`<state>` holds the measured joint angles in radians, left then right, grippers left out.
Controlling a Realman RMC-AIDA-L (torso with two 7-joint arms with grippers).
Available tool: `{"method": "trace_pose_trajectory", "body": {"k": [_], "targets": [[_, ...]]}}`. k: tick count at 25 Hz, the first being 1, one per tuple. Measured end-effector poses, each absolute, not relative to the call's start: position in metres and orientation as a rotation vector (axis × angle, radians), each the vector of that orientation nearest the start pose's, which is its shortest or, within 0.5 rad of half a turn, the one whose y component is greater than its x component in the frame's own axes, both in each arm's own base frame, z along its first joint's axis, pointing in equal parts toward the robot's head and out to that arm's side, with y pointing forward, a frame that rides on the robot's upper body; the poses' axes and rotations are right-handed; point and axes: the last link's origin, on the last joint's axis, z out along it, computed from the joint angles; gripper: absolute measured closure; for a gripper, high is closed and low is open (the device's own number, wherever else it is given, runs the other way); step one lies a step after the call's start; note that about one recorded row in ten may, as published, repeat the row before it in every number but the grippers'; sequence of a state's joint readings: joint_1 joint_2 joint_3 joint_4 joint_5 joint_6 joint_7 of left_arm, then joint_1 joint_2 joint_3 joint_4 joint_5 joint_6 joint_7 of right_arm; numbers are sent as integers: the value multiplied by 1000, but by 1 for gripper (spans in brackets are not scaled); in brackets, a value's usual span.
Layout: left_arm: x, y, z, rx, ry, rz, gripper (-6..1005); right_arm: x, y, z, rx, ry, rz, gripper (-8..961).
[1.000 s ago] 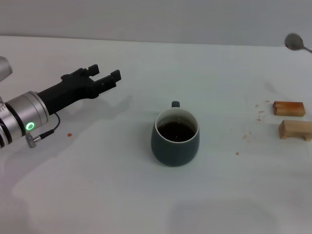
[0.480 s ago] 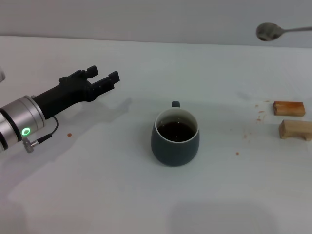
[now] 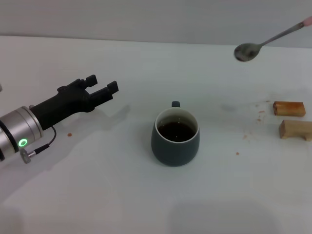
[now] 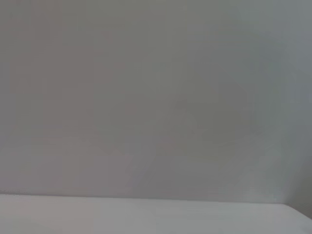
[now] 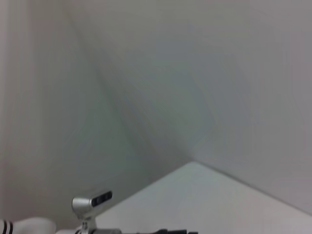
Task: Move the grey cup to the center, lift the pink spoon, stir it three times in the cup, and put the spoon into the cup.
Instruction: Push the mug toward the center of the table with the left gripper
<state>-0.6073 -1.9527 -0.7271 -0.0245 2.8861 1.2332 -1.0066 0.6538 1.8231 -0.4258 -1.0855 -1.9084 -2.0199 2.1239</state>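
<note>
The grey cup stands upright in the middle of the white table, holding dark brown liquid, its small handle pointing away from me. The pink spoon hangs in the air above and to the right of the cup, metal bowl lowest and its pink handle end running out of the head view's right edge. The right gripper holding it is out of view. My left gripper hovers open and empty to the left of the cup, well apart from it.
Two wooden blocks lie at the table's right edge, with small brown spots beside them. The right wrist view shows only the wall, a corner of the table and part of the other arm; the left wrist view shows only wall and table edge.
The spoon has travelled left and downward, toward the space above the cup, and tilted bowl-down. The left arm has drawn back slightly to the left.
</note>
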Motion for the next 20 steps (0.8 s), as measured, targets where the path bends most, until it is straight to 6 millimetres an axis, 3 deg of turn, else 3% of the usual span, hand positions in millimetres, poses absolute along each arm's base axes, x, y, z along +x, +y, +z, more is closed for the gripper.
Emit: {"method": "trace_pose_trajectory", "body": {"k": [12,20], "targets": [[-297,342,-31,-2344,-875,-850,171,151,368,192,-2811,767,719,852],[-294,337,-39,-2438,-844,-808,171,142,378,196,-2774,742,755,852]]}}
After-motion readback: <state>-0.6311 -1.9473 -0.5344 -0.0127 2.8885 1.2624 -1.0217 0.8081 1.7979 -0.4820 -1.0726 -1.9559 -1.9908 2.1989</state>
